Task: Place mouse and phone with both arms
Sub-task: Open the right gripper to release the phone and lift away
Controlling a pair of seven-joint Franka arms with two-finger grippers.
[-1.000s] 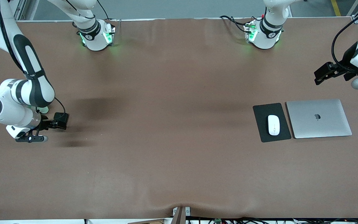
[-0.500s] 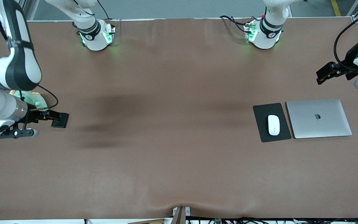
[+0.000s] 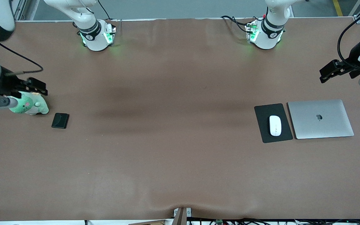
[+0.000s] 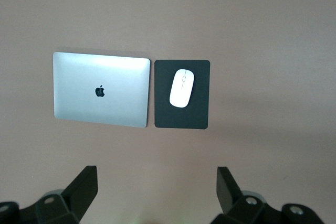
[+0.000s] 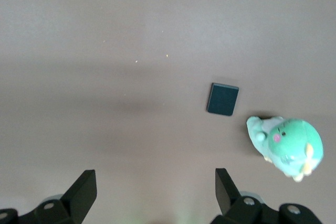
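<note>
A: State the surface colours.
B: Table: plain brown. Mouse pad: black. Mouse: glossy white, thin grey line. Laptop: silver, dark logo.
A: And at the right arm's end?
B: Phone: black. Plush toy: green, pink cheek, pale trim. Arms: white, black bands.

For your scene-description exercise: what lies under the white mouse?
The mouse rests on a black mouse pad, beside the closed laptop. The pad's patch beneath the mouse is covered.
</note>
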